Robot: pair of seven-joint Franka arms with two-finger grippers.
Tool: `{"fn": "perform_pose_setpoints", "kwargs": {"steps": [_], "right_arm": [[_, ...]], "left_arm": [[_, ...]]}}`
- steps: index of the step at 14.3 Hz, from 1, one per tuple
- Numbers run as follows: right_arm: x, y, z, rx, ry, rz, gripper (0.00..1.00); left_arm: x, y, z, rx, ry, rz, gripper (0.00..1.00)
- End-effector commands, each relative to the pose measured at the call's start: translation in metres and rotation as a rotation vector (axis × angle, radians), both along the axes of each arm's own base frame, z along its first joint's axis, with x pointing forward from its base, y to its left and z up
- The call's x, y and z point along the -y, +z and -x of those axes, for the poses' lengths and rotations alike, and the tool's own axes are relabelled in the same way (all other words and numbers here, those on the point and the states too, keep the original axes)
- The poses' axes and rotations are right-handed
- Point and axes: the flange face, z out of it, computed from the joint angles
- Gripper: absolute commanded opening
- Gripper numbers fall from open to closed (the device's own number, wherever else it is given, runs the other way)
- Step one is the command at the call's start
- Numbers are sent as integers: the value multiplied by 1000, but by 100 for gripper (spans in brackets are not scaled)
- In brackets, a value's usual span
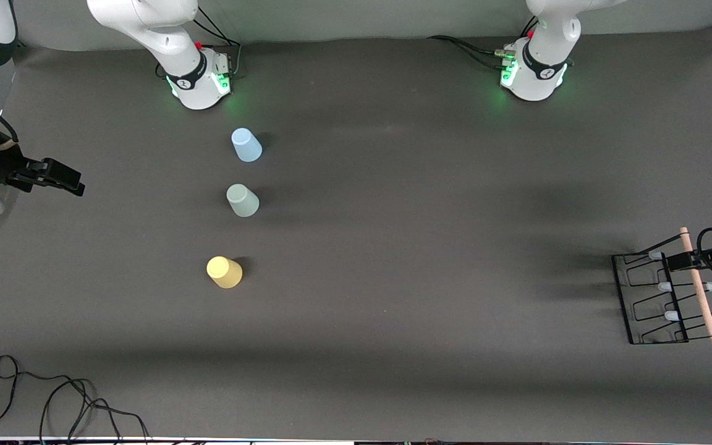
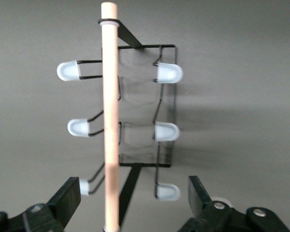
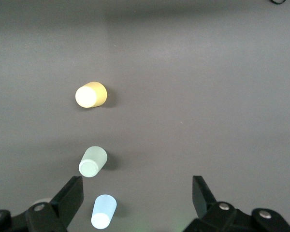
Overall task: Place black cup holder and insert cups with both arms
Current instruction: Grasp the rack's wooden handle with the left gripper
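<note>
Black cup holder (image 1: 652, 296) stands on the dark desk (image 1: 393, 247) at the left arm's end, near the edge of the front view. Its wooden rod (image 1: 699, 287) lies along the top of the wire frame, and pegs with pale caps (image 2: 168, 73) stick out on both sides of the rod.

Left gripper (image 2: 130, 200) is over the end of the holder that is farther from the front camera. Its jaws are wide open, one finger on each side of the rod. They do not touch the rod or the wire, and they hold nothing.

Three cups stand upside down in a row toward the right arm's end of the desk, well apart from the holder. Blue cup (image 1: 246, 145) is the farthest from the front camera, close to the right arm's base (image 1: 198, 83). Green cup (image 1: 242, 200) is in the middle. Yellow cup (image 1: 224, 272) is the nearest to the front camera.

Right gripper (image 3: 137, 198) waits in the air at the right arm's end of the desk, to the side of the cups. Its jaws are also wide open and empty.

A black cable (image 1: 53, 395) lies on the desk near the front camera, at the right arm's end.
</note>
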Motion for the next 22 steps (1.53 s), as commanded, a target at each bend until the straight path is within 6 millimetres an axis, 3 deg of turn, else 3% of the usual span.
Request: {"fn": "perform_pose_setpoints", "kwargs": {"steps": [1, 3, 4, 7, 8, 10, 11, 16, 18, 22], "right_arm": [[5, 4, 0, -9, -25, -16, 100], [5, 3, 0, -14, -25, -15, 100], [5, 3, 0, -14, -27, -22, 100], [5, 4, 0, -14, -27, -22, 100], [5, 3, 0, -16, -27, -23, 100], [6, 3, 0, -16, -27, -23, 100], [5, 3, 0, -16, -27, -23, 100], [5, 3, 1, -19, -25, -23, 100], [6, 4, 2, -20, -25, -22, 100], [7, 4, 2, -20, -27, -22, 100]], "left_arm": [[-16, -16, -7, 2, -43, -2, 98], [-23, -32, -9, 2, -44, -1, 96], [-28, -33, -10, 16, -41, -1, 88], [-30, -47, -12, 38, -42, 27, 51], [-42, -51, -10, 43, -83, 28, 48], [-52, -48, -8, 57, -107, 51, 12], [-49, -47, -10, 63, -106, 53, 2], [-34, -35, -14, 66, -122, 43, 0], [-21, -6, -15, 80, -127, 39, 0], [36, 64, 7, 20, -98, 57, 0]]}}
